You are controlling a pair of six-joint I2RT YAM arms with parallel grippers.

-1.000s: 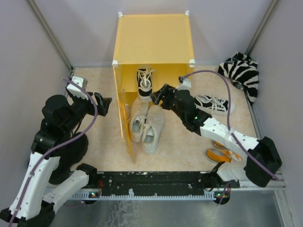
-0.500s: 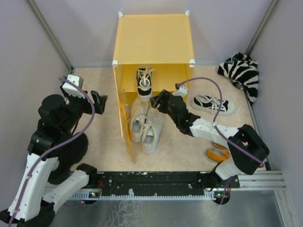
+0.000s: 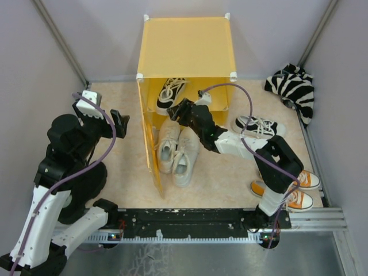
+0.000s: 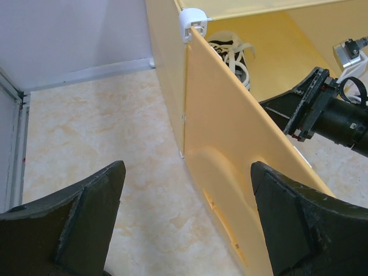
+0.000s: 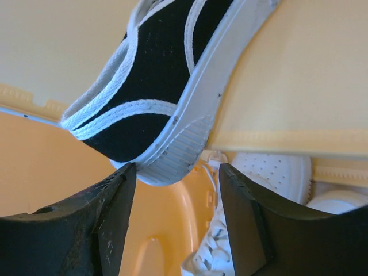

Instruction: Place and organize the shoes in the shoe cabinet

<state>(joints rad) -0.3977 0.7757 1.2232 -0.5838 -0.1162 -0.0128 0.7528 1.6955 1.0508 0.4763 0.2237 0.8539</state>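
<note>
Shelving of the black sneaker (image 3: 170,92) is in hand: it lies askew on the inner shelf (image 5: 287,138) of the shoe cabinet (image 3: 187,49), heel overhanging between the open jaws of the right arm (image 3: 230,142), which likely must next push it straight and farther in, while the left arm (image 3: 75,144) holds its jaws open left of the door.

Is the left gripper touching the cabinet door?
Apart. The top view shows bare floor between the left gripper and the door; in the left wrist view the door lies beyond the open fingers.

Left pincer (image 4: 187,172) and right pincer (image 5: 177,172) both gape, right arm (image 3: 241,144) outstretched.
</note>
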